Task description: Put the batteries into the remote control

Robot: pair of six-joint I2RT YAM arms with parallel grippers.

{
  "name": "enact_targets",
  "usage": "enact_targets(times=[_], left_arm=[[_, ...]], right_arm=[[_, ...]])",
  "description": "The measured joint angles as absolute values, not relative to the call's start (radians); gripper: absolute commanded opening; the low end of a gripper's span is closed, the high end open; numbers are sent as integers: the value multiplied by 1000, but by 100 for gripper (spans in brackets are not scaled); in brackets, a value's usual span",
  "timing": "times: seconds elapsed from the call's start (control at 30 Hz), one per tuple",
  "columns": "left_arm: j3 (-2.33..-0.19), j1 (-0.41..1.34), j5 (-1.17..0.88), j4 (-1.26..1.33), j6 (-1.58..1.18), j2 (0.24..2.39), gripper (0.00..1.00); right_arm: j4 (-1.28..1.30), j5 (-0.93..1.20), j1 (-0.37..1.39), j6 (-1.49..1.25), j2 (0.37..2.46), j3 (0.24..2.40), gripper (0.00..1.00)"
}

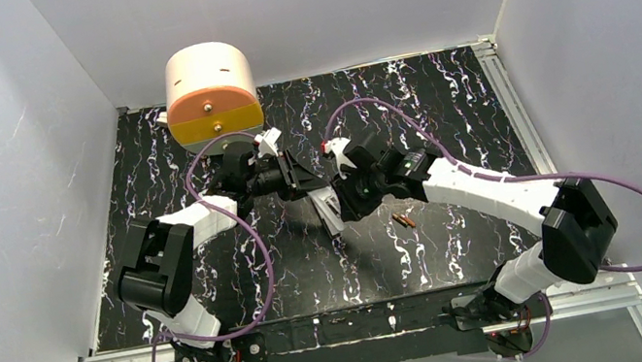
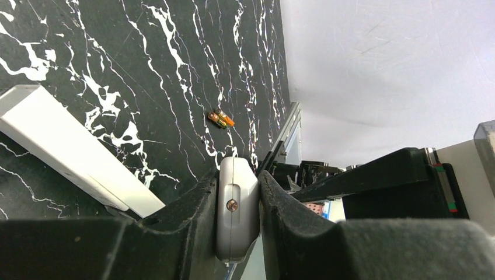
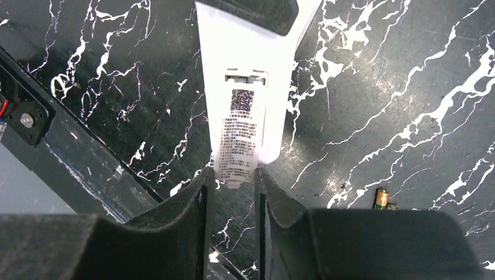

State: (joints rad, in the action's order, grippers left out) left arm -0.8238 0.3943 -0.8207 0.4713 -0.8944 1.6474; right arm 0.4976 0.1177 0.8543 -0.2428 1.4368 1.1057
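1. While its labelled back faces up, the remote (image 3: 245, 70) sits between the two claws near the middle of the table (image 1: 445, 121), gripped at both ends.
2. The left claw (image 2: 238, 181) is clamped almost fully closed on one end of the remote, pinching it across its thin edge. A small screw shows between the fingers.
3. The right claw (image 3: 234, 175) stands only a little apart. Its fingers press on either side of the labelled panel's tip, which sticks out past the remote's other end.
4. The batteries (image 1: 403, 220) lie together on the table just right of the right claw, apart from the remote, with neither claw touching them.
5. The remote's white body is held up off the table beside the left claw.
6. A cream-and-orange drum (image 1: 209, 91) stands at the table's back left corner.
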Motion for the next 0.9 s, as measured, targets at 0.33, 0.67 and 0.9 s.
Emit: enact_targets(times=[0.33,0.67,0.9], left_arm=[[-820,394,-856,472,-902,1643,0],[-820,394,-860,472,-910,1643,0],[-820,394,-866,471,-913,1643,0]], right_arm=[[505,78,878,-228,1465,1119,30],[513,65,894,-223,1475,1130,30],[522,54,899,-212,1485,1132,31]])
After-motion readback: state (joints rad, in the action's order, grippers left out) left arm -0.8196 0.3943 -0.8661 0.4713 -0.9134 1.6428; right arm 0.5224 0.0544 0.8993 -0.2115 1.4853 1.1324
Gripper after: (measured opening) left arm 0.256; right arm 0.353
